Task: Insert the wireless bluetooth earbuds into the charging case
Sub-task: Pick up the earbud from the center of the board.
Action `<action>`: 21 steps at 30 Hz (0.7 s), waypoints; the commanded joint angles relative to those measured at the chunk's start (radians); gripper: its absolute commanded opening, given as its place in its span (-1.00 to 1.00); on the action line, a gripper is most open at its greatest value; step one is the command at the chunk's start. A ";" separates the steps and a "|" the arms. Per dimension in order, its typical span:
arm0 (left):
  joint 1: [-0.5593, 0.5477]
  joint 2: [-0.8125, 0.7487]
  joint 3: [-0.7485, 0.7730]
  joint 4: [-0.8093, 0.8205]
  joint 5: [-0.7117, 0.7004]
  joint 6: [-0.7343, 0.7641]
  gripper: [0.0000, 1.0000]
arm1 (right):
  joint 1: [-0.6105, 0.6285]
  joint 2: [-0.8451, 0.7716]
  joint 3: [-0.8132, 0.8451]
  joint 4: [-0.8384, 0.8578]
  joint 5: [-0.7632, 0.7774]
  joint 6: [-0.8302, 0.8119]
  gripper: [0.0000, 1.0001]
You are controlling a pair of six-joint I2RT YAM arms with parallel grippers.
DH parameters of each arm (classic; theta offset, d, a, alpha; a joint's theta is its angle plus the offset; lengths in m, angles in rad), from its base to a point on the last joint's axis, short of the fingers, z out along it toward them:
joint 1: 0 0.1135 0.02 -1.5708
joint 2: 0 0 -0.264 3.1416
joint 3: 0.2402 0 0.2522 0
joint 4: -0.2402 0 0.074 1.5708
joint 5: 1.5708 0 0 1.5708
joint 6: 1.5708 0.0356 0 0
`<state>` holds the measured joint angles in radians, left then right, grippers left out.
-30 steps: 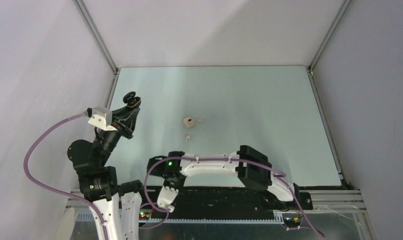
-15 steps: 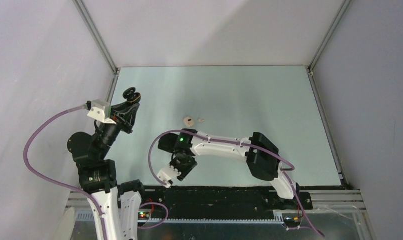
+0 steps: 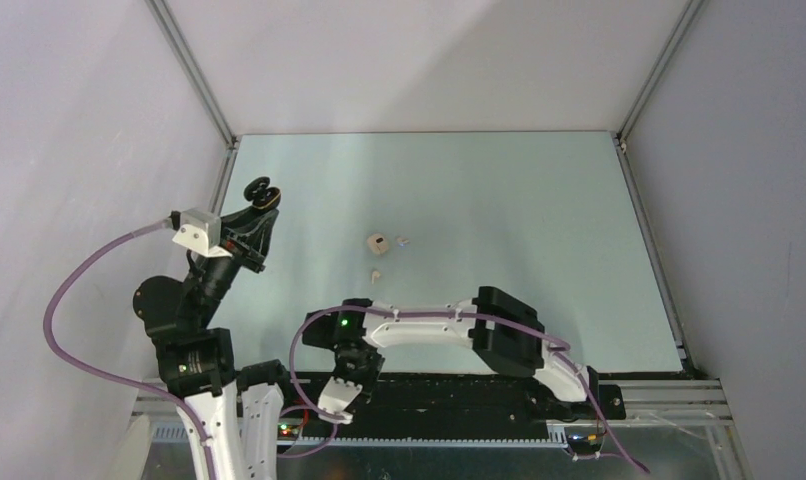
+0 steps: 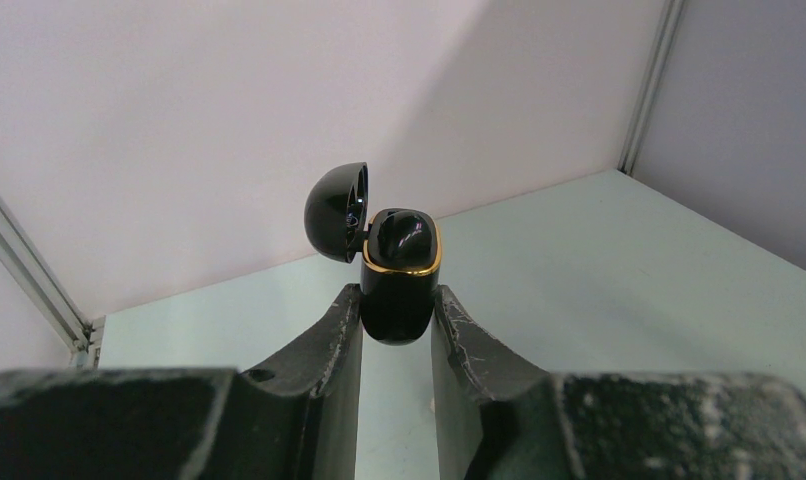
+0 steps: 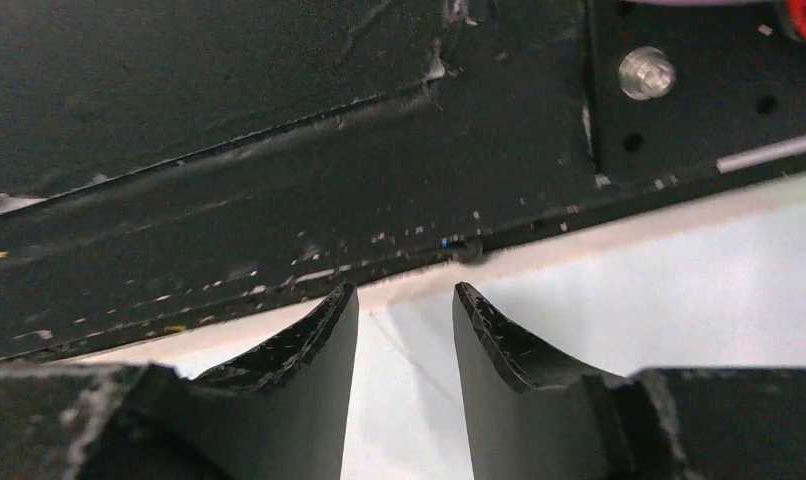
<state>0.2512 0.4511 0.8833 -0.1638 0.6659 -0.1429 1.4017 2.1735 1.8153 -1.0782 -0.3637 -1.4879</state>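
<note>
The left gripper (image 4: 399, 305) is clamping a glossy black charging case (image 4: 402, 265) (gold-rimmed, its lid (image 4: 336, 212) hanging open) and holding it up over the table's (image 3: 499, 200) far-left part. Two pale earbuds (image 3: 378, 243) are lying mid-table, well apart from the case. The right gripper (image 5: 404, 300) is hovering by the black rail (image 5: 229, 150) at the near edge, its fingers standing apart and gripping nothing.

I see a pale green matte worktop (image 3: 499, 200) enclosed by plain white walls (image 3: 419, 60) with aluminium corner posts (image 3: 191, 68); lighting is even.
</note>
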 commanded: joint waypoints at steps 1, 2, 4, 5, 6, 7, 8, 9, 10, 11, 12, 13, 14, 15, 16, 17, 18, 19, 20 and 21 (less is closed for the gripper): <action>0.004 -0.020 0.008 0.040 -0.007 -0.017 -1.00 | 0.002 0.070 0.057 -0.013 0.011 -0.166 -0.11; 0.005 -0.024 0.008 0.039 -0.008 -0.016 -1.00 | 0.004 0.088 0.065 -0.017 0.017 -0.180 -0.10; 0.005 -0.030 0.007 0.037 -0.010 -0.015 -1.00 | 0.009 0.116 0.078 -0.022 0.032 -0.218 -0.10; 0.005 -0.033 0.006 0.037 -0.011 -0.015 -1.00 | 0.012 0.123 0.083 -0.023 0.037 -0.239 -0.10; 0.005 -0.035 0.005 0.035 -0.011 -0.015 -1.00 | 0.014 0.138 0.094 -0.027 0.042 -0.248 -0.09; 0.005 -0.040 0.003 0.034 -0.014 -0.014 -1.00 | 0.016 0.144 0.099 -0.028 0.042 -0.259 -0.09; 0.006 -0.043 0.002 0.029 -0.015 -0.012 -1.00 | 0.020 0.156 0.108 -0.028 0.047 -0.265 -0.08; 0.006 -0.050 0.003 0.026 -0.018 -0.011 -1.00 | 0.021 0.162 0.113 -0.029 0.050 -0.271 -0.08; 0.004 -0.052 0.004 0.018 -0.018 -0.006 -1.00 | 0.026 0.172 0.124 -0.030 0.056 -0.272 -0.08; 0.005 -0.059 0.003 0.014 -0.019 -0.003 -1.00 | 0.028 0.176 0.129 -0.032 0.057 -0.275 -0.08; 0.006 -0.061 0.003 0.006 -0.019 0.001 -1.00 | 0.029 0.183 0.142 -0.036 0.052 -0.275 -0.08; 0.005 -0.066 0.003 0.003 -0.019 0.003 -1.00 | 0.031 0.185 0.150 -0.039 0.048 -0.275 -0.08; 0.005 -0.070 0.003 -0.003 -0.020 0.004 -1.00 | 0.032 0.192 0.164 -0.045 0.044 -0.275 -0.08; 0.006 -0.074 0.001 -0.005 -0.019 0.005 -1.00 | 0.032 0.198 0.175 -0.049 0.043 -0.278 -0.08; 0.006 -0.075 0.000 -0.009 -0.016 0.004 -1.00 | 0.032 0.201 0.187 -0.057 0.037 -0.279 -0.08; 0.005 -0.079 -0.003 -0.010 -0.015 0.003 -1.00 | 0.031 0.212 0.194 -0.064 0.033 -0.283 -0.08; 0.004 -0.080 -0.004 -0.010 -0.012 0.002 -1.00 | 0.033 0.216 0.208 -0.068 0.027 -0.291 -0.08; 0.005 -0.083 -0.009 -0.010 -0.012 0.002 -1.00 | 0.033 0.228 0.218 -0.072 0.028 -0.296 -0.08; 0.005 -0.084 -0.010 -0.011 -0.013 0.002 -1.00 | 0.036 0.235 0.222 -0.073 0.030 -0.299 -0.09; 0.005 -0.087 -0.013 -0.011 -0.013 0.002 -1.00 | 0.036 0.252 0.232 -0.072 0.035 -0.299 -0.13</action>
<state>0.2512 0.3771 0.8806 -0.1818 0.6586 -0.1413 1.4242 2.3734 1.9896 -1.1316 -0.3077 -1.7565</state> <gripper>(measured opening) 0.301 0.457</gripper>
